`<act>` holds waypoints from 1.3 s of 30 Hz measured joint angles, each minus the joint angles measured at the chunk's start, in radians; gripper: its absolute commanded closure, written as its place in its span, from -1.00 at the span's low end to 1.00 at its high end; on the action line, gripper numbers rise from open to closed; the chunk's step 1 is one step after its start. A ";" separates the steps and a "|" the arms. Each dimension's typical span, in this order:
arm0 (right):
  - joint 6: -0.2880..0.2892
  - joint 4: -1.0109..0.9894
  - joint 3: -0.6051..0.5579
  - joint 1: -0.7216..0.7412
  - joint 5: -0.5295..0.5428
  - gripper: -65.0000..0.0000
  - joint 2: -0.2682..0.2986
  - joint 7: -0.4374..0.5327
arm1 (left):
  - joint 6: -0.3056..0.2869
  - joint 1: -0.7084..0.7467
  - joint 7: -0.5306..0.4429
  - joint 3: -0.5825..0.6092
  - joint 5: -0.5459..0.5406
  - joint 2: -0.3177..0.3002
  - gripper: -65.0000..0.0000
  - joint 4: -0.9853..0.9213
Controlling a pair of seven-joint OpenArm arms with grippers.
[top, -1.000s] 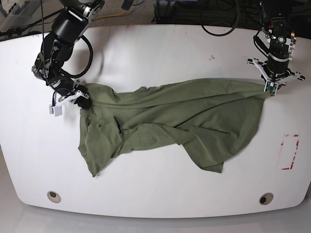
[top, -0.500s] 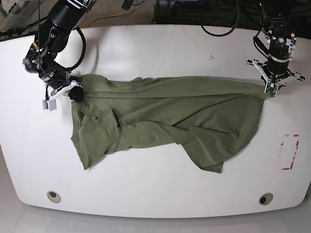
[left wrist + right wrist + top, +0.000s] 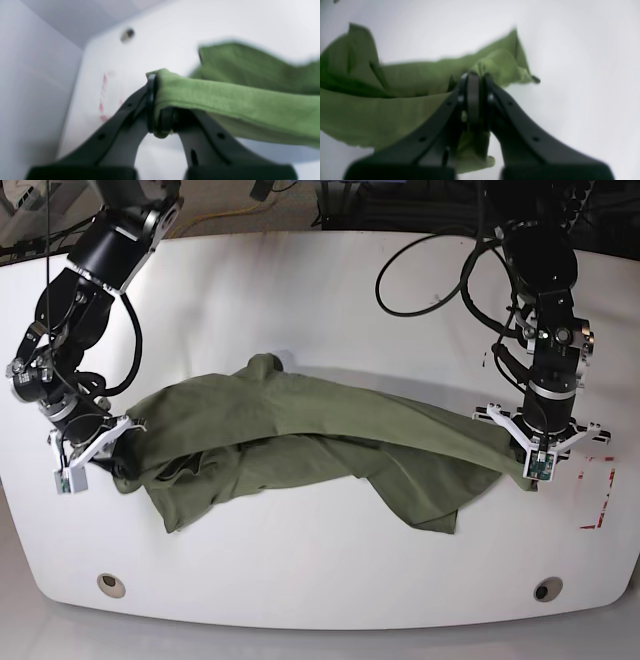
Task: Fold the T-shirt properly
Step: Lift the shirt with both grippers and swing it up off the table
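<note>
We hold T-shirt point(image 3: 300, 435) at both ends: left gripper point(image 3: 537, 467) pinches bunched edge, right gripper point(image 3: 112, 457) clamps opposite edge. Shirt sags crumpled across white table point(image 3: 320, 270). Soft, light, limp cotton, we judge; best gripped at hems or shoulder seams.

Both arms are black, jointed in rounded segments, with black cables looping off them. Each wrist carries a white bracket. The left end effector point(image 3: 160, 120) and right end effector point(image 3: 473, 100) have matte black fingers dotted with small screw holes.
</note>
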 measured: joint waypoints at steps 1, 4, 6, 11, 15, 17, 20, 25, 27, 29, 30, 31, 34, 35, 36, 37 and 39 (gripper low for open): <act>0.000 0.000 -0.015 0.024 0.001 1.00 0.010 0.001 | 0.005 -0.020 0.006 0.006 0.000 0.000 1.00 0.000; 0.011 -0.025 -0.076 0.113 0.005 1.00 0.047 0.000 | -0.002 -0.089 0.019 0.017 -0.003 -0.001 1.00 0.000; 0.012 -0.065 -0.106 0.183 0.006 1.00 0.071 -0.003 | -0.005 -0.137 0.019 0.018 -0.009 0.001 1.00 0.001; 0.007 -0.168 -0.178 0.343 -0.002 1.00 0.139 -0.006 | 0.000 -0.253 0.018 0.011 -0.001 -0.014 1.00 0.001; 0.010 -0.234 -0.262 0.479 0.008 1.00 0.171 -0.006 | -0.008 -0.336 0.021 0.017 -0.007 -0.064 1.00 0.002; 0.013 -0.261 -0.301 0.554 0.011 1.00 0.178 -0.002 | -0.004 -0.393 0.040 0.016 -0.006 -0.087 1.00 0.002; 0.014 -0.304 -0.364 0.656 0.006 1.00 0.184 -0.006 | -0.004 -0.482 0.098 0.014 -0.003 -0.125 1.00 0.000; 0.011 -0.369 -0.449 0.820 0.008 1.00 0.189 -0.008 | -0.008 -0.629 0.108 0.018 -0.014 -0.178 1.00 0.000; 0.013 -0.381 -0.478 0.879 0.014 1.00 0.189 -0.006 | -0.005 -0.682 0.108 0.017 -0.009 -0.199 1.00 0.000; 0.015 -0.387 -0.502 0.937 0.020 1.00 0.189 -0.004 | -0.005 -0.740 0.106 0.018 -0.009 -0.218 1.00 -0.014; 0.014 -0.387 -0.510 0.960 0.019 1.00 0.187 -0.008 | -0.008 -0.761 0.107 0.018 -0.013 -0.229 1.00 -0.023; 0.014 -0.386 -0.513 0.982 0.024 1.00 0.187 -0.016 | -0.015 -0.779 0.107 0.018 -0.012 -0.240 1.00 -0.030; 0.053 -0.382 -0.505 1.005 0.026 1.00 0.189 -0.052 | -0.058 -0.797 0.107 0.024 -0.003 -0.254 1.00 -0.033; 0.072 -0.378 -0.502 1.002 0.026 1.00 0.192 -0.063 | -0.064 -0.792 0.107 0.025 -0.004 -0.254 1.00 -0.032; 0.076 -0.378 -0.503 0.995 0.026 1.00 0.193 -0.071 | -0.072 -0.782 0.113 0.026 -0.004 -0.254 1.00 -0.032; 0.085 -0.378 -0.501 0.980 0.025 1.00 0.193 -0.092 | -0.083 -0.770 0.132 0.027 -0.005 -0.253 1.00 -0.031; 0.090 -0.376 -0.470 0.925 0.028 1.00 0.191 -0.112 | -0.114 -0.746 0.190 0.031 -0.013 -0.246 1.00 -0.022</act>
